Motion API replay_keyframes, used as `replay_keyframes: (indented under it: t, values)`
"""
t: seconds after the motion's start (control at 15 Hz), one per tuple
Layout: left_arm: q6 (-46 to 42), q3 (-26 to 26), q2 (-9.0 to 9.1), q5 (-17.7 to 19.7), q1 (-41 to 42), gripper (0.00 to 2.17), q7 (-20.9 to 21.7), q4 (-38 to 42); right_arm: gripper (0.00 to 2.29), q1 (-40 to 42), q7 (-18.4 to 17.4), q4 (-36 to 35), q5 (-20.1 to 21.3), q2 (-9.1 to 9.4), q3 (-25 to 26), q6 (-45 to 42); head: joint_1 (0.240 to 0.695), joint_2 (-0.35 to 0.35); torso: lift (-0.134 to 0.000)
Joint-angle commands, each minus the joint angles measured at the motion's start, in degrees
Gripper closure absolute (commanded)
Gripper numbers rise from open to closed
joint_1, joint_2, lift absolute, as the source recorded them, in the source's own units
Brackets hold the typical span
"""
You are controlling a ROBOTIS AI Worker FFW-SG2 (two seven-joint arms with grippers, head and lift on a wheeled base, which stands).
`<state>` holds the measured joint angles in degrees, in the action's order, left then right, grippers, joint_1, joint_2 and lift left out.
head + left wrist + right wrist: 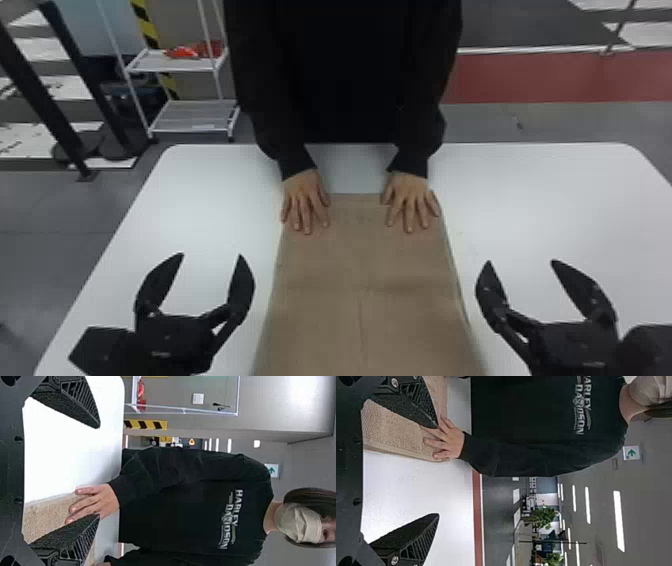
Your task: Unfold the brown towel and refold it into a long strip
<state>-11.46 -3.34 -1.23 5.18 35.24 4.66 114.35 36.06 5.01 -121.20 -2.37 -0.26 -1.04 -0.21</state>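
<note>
While the brown towel [367,250] runs lengthwise between them toward a person's hands [305,200], the left gripper [211,254] and right gripper [520,260], fingers apart, seem equally near its sides.

- The towel [345,250] is coloured a muted brown; a fine speckled weave is seen in the wrist views.
- The table [200,200] is finished in plain white.
- Both the left gripper [212,255] and the right gripper [521,261] are coloured black.
- The person's top [345,75] is dyed black and marked in pale lettering on the chest.
- The post [145,25] is banded diagonally in yellow and black.
- The floor [55,225] is toned grey, and is crossed by a red band [550,77].
</note>
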Motion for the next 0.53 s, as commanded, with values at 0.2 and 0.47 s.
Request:
replay_keyframes:
  t: [0.2,0.47]
  values:
    - [0.0,0.0,0.09,0.0,0.0,0.08,0.0,-0.1,0.09,-0.1,0.0,0.5,-0.1,0.0,0.1,0.0,0.695,0.067,-0.123]
    - [0.0,0.0,0.09,0.0,0.0,0.08,0.0,-0.3,0.09,0.0,0.0,0.6,-0.1,0.0,0.1,0.0,0.695,0.067,-0.123]
